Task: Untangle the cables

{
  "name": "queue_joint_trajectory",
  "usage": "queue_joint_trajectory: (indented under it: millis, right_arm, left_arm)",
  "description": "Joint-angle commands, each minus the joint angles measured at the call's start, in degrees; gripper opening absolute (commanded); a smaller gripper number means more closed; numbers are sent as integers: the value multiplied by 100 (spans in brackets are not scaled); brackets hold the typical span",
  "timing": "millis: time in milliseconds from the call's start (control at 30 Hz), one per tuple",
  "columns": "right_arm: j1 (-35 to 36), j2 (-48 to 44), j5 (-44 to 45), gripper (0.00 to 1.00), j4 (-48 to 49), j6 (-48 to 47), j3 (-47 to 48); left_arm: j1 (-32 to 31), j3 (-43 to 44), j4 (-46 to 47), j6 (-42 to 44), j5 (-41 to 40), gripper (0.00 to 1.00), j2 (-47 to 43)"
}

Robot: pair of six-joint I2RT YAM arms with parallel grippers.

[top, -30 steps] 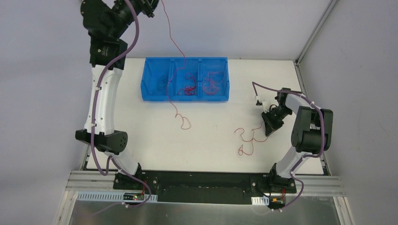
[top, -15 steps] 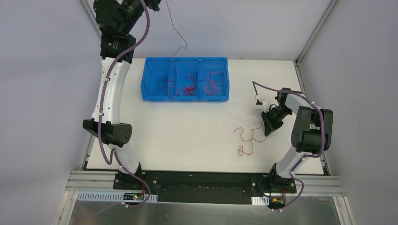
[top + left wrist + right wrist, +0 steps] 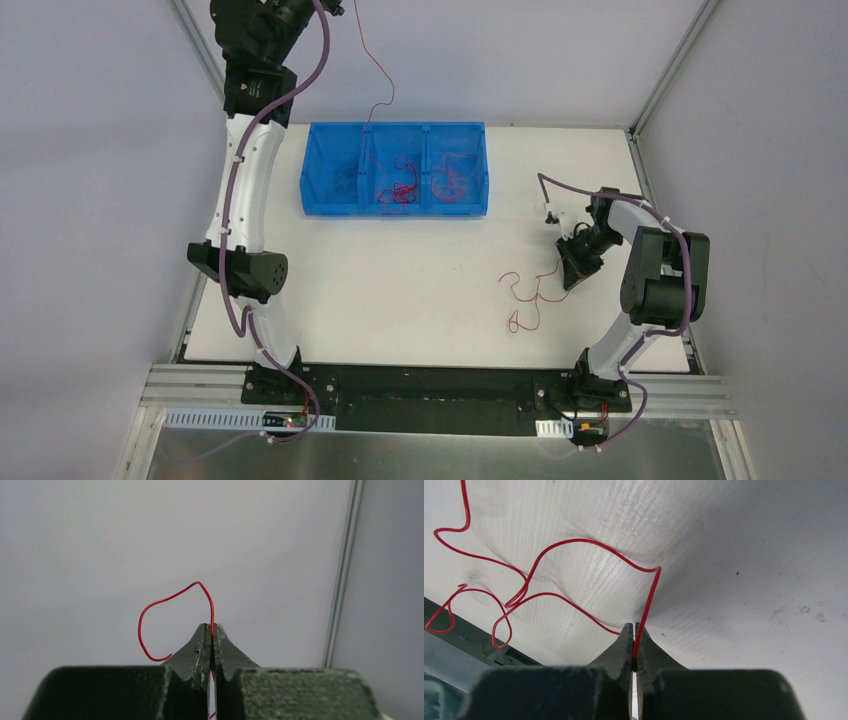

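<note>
Left gripper (image 3: 210,630): cropped by top view's upper edge.
Red cable (image 3: 165,600): stretch within that gripper's jaws hidden.
Second red cable (image 3: 574,542): end hidden in jaws of right gripper (image 3: 634,630); far end visible left of it.
Blue bin (image 3: 395,210): contents too small to separate.

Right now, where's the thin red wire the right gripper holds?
Top view: thin red wire lies curled on the white table, right side, end pinched in the right gripper, below-right of the blue plastic bin.

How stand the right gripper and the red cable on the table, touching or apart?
Touching. Right wrist view: the red cable runs pinched inside the shut right gripper.
</note>
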Motion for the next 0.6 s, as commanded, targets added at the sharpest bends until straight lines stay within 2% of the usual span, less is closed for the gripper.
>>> queue_joint_trajectory:
  millis: [0,133,300,467,567]
  right_arm:
    - [-29,77,-154,0,-95,27,38]
    - [-33,122,-150,0,-83,42,24]
    - [-33,150,-121,0,-84,32,12]
    - [-34,238,-132,0,-94,97,102]
    - [-33,247,-143,0,-82,117,102]
  left_arm:
    - [-5,606,427,267,-317,0,482]
    - [-14,1055,664,399,-727,0,810]
    - [-23,1026,856,568,-958,0,862]
    - [-24,852,936,614,-923,0,880]
    - [-23,757,753,276,-780,0,856]
